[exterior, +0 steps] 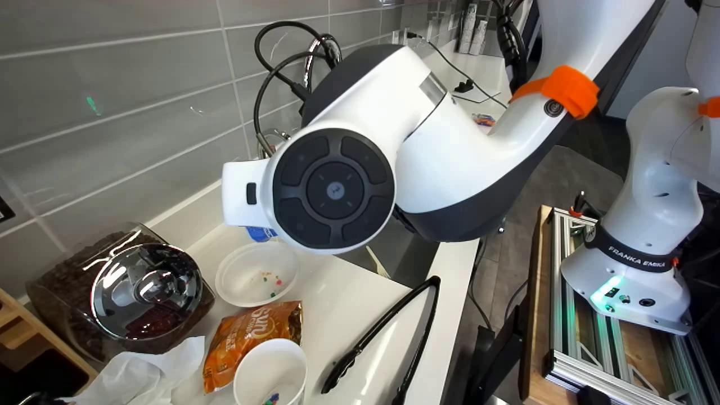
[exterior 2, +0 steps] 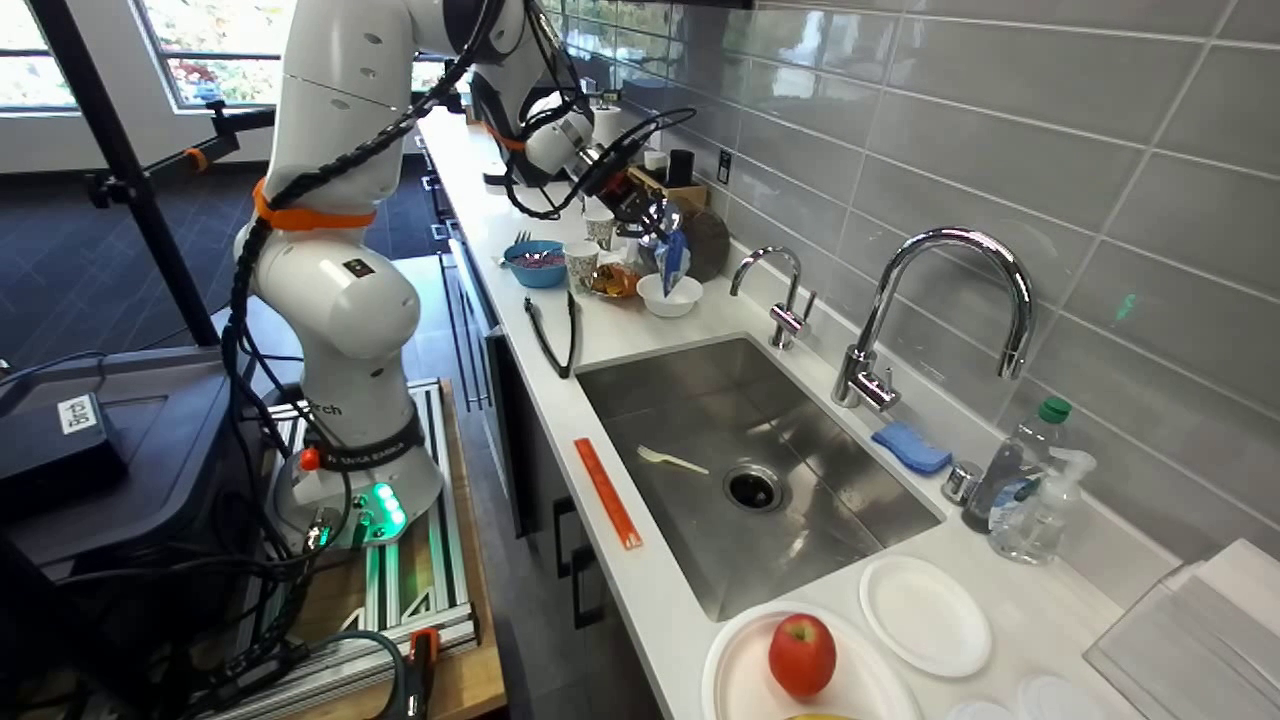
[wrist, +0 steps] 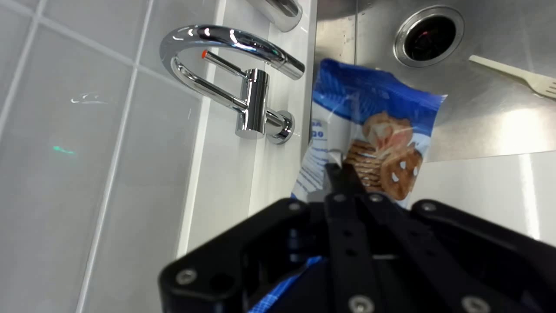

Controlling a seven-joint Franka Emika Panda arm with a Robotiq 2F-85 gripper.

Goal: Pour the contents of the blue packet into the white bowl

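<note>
The blue packet [wrist: 378, 100] is a crinkly blue and white bag with cookie pictures, large in the wrist view. My gripper [wrist: 343, 169] is shut on it, with the fingertips pinching its white part. In an exterior view the packet [exterior 2: 671, 262] hangs tilted downward, close above the white bowl [exterior 2: 668, 298]. In an exterior view most of the packet is hidden behind my arm and only a blue corner [exterior: 260, 233] shows. The white bowl [exterior: 233, 281] there holds a few small coloured bits. The bowl is out of view in the wrist view.
An orange-brown bag [exterior: 253, 332] and a white cup [exterior: 270, 368] stand beside the bowl. A metal-lidded jar [exterior: 149, 292] is by the wall. Black tongs [exterior: 388, 332] lie on the counter. The sink [exterior 2: 690, 400] and small faucet [exterior 2: 785, 300] are nearby.
</note>
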